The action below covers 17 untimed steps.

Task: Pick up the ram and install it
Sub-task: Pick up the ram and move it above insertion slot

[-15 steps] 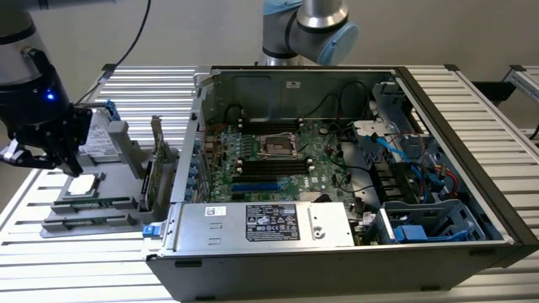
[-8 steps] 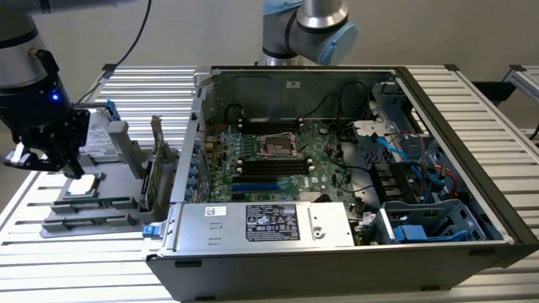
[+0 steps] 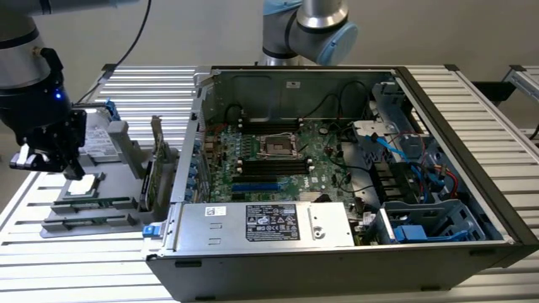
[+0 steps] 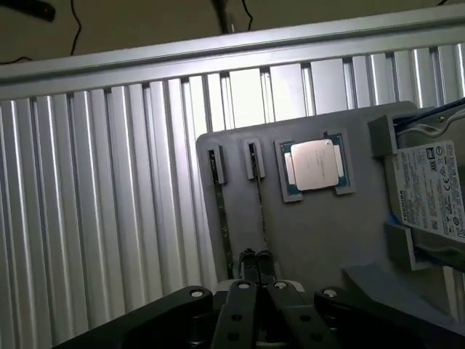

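At the exterior view's left, the pincer (image 3: 72, 169) is hanging over the grey tray (image 3: 52, 228) that is sitting on the slatted counter (image 3: 25, 259). Its fingertips (image 4: 248, 260) are pressing together and are gripping nothing that I can see (no gap is showing between them in the wrist view). The ram (image 3: 94, 203) is resting in a groove of that tray, below the pincer and slightly toward the exterior view's right. A second stick (image 3: 88, 220) is lying parallel just beside it. In the wrist view the ram (image 4: 260, 207) is running lengthwise straight away from the tips, with its near end just beyond them, and the fingers are lining up side by side across its thin edge. Further right, the open computer case (image 3: 471, 246) is standing right beside the tray, its memory slots (image 3: 274, 166) lying empty.
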Tool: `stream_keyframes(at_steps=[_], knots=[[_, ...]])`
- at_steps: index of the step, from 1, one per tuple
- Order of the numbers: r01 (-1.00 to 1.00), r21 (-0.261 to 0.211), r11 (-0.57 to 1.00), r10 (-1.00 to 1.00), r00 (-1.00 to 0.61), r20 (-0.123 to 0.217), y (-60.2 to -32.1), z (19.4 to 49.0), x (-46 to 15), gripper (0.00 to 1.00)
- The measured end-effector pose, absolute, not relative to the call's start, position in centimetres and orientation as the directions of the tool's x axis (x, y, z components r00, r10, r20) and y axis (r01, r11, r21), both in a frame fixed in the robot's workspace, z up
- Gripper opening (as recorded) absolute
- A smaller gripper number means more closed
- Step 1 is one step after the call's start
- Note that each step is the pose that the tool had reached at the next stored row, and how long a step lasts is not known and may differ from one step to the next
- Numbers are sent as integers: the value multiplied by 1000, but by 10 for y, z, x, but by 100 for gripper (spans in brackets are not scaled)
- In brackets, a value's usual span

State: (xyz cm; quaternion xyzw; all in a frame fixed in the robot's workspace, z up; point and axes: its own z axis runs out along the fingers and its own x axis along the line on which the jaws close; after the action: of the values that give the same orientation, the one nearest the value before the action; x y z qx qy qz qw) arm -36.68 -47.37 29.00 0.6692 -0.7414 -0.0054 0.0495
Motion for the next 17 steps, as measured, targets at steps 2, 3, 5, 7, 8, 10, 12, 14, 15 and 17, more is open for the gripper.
stream_keyframes(at_steps=[2,3,5,7,8,10,12,14,15,17], knots=[[-995,74,68,-996,-63,66,-474,290,-367,10],[-996,74,50,-997,-45,66,-474,290,-367,10],[-997,74,14,-998,-9,66,-474,290,-367,10],[-997,74,-24,-997,29,66,-474,289,-367,10],[-996,74,-41,-997,46,66,-474,289,-367,10],[-994,74,-75,-995,80,67,-474,289,-367,10],[-994,74,-79,-994,84,68,-474,289,-368,10],[-994,74,-79,-994,84,68,-474,289,-368,10],[-994,74,-79,-994,84,68,-474,289,-368,10],[-994,74,-79,-994,84,68,-474,289,-368,10]])
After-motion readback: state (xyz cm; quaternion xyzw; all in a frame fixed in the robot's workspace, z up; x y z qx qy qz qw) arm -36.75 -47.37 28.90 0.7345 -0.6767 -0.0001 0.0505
